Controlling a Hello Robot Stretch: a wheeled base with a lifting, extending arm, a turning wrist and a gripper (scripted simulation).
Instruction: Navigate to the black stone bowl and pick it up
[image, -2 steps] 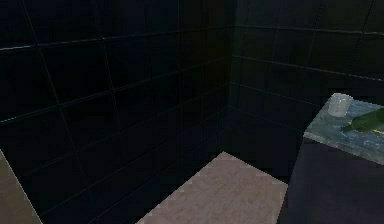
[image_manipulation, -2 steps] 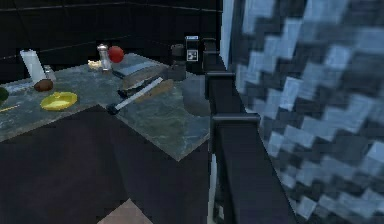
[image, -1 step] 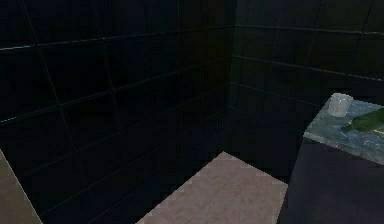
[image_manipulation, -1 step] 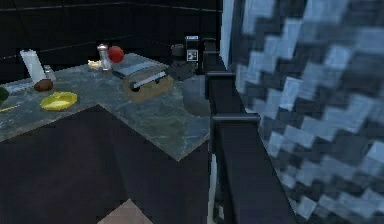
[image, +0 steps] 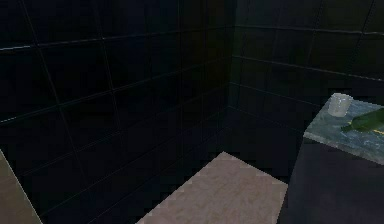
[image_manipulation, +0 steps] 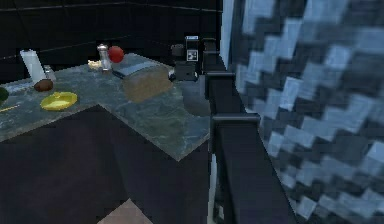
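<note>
In the arm side view my arm (image_manipulation: 214, 150) rises as a dark bar from the bottom edge to the back of a stone-topped counter (image_manipulation: 150, 115). At its far end are the white marked squares and, left of them, the gripper (image_manipulation: 178, 60), dark against a dark wall. I cannot tell whether it holds anything. On the counter lie a yellow dish (image_manipulation: 58, 100), a brown lump (image_manipulation: 43, 85), a red round fruit (image_manipulation: 116, 53), a pale shaker (image_manipulation: 102, 55), a brown board (image_manipulation: 150, 85) and a grey tray (image_manipulation: 135, 68). No shape here reads clearly as a black bowl.
Ahead, dark tiled walls (image: 110, 90) meet in a corner over a strip of pinkish floor (image: 220, 195). A counter corner (image: 340, 145) at the forward view's right bears a white cup (image: 340, 103) and something green (image: 366, 121). A blue-white mottled surface (image_manipulation: 310, 100) covers the arm side view's right.
</note>
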